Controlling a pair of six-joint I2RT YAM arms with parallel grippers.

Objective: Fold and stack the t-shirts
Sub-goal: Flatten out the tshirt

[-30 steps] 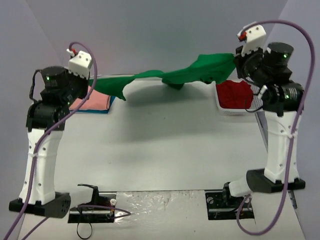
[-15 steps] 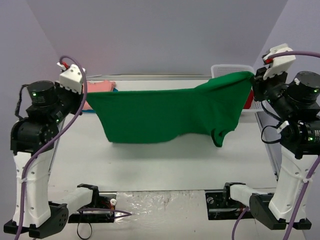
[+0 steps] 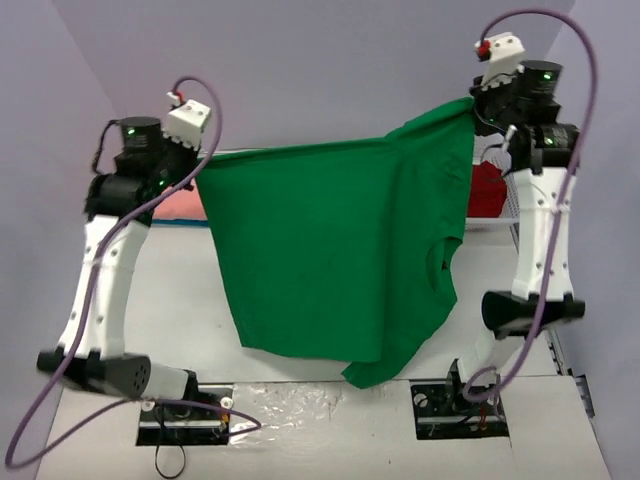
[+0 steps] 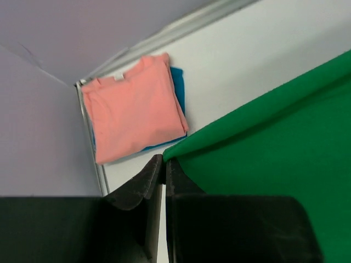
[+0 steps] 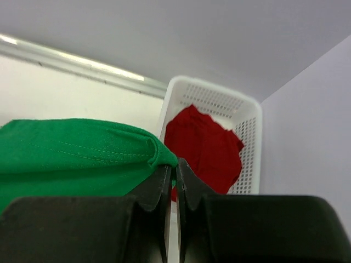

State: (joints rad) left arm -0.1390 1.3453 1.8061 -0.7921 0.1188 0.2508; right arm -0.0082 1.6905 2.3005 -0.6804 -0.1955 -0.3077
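Note:
The bright green t-shirt (image 3: 335, 255) hangs spread between both raised arms, its lower edge near the table's front. My left gripper (image 3: 203, 160) is shut on its left corner (image 4: 171, 153). My right gripper (image 3: 473, 103) is shut on its right corner (image 5: 164, 159). A folded salmon-pink t-shirt (image 4: 134, 107) lies on a teal-blue one (image 4: 176, 90) at the back left of the table. A red t-shirt (image 5: 204, 145) lies in the white mesh basket (image 5: 249, 126) at the back right.
The white table (image 3: 150, 300) lies under the hanging shirt. The grey walls of the enclosure (image 3: 330, 70) stand close behind and at both sides. Two black mounts (image 3: 185, 415) sit at the near edge.
Both arms have come down somewhat and pulled the green t-shirt from a bunched strip into a wide hanging sheet that now drops towards the table's front.

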